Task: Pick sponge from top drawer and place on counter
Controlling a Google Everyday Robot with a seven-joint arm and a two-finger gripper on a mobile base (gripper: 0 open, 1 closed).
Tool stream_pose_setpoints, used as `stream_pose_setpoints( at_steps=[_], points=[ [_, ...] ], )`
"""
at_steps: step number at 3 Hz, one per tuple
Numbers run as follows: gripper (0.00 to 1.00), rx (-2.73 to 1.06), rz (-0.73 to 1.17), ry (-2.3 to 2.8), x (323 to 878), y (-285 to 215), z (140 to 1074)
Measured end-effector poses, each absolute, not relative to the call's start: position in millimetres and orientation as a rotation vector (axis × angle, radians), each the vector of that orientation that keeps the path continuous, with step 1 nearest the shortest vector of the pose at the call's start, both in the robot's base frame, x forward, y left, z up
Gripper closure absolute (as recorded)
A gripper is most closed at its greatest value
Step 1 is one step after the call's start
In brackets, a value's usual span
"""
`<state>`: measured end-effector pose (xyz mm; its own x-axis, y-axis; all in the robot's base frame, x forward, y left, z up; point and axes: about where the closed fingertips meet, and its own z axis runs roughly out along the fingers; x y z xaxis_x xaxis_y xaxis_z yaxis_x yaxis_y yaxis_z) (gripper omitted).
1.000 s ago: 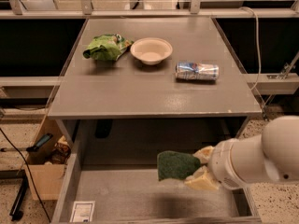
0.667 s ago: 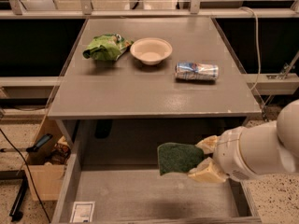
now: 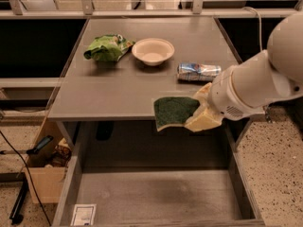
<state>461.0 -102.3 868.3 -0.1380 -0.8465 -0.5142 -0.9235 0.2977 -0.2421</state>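
My gripper (image 3: 196,111) is shut on the sponge (image 3: 173,110), a dark green pad with a wavy edge. It holds the sponge in the air at the front edge of the counter (image 3: 118,89), over its right part. The white arm comes in from the right. The top drawer (image 3: 156,193) stands pulled open below, a shallow grey tray with a white label sticker (image 3: 84,214) at its front left corner.
On the counter lie a bright green snack bag (image 3: 107,48), a pale bowl (image 3: 153,51) and a silver can on its side (image 3: 199,71), just behind the gripper. A cardboard box (image 3: 45,167) and cables sit on the floor to the left.
The gripper has risen with the sponge from inside the drawer up to the level of the counter's front edge. The objects on the counter have not moved.
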Motion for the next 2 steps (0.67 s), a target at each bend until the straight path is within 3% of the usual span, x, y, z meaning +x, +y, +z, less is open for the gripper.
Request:
stream_pose_setpoints(
  at_steps=[2],
  points=[
    [1.0,-1.644,0.2,2.001,533.9,-59.7,894.7]
  ],
)
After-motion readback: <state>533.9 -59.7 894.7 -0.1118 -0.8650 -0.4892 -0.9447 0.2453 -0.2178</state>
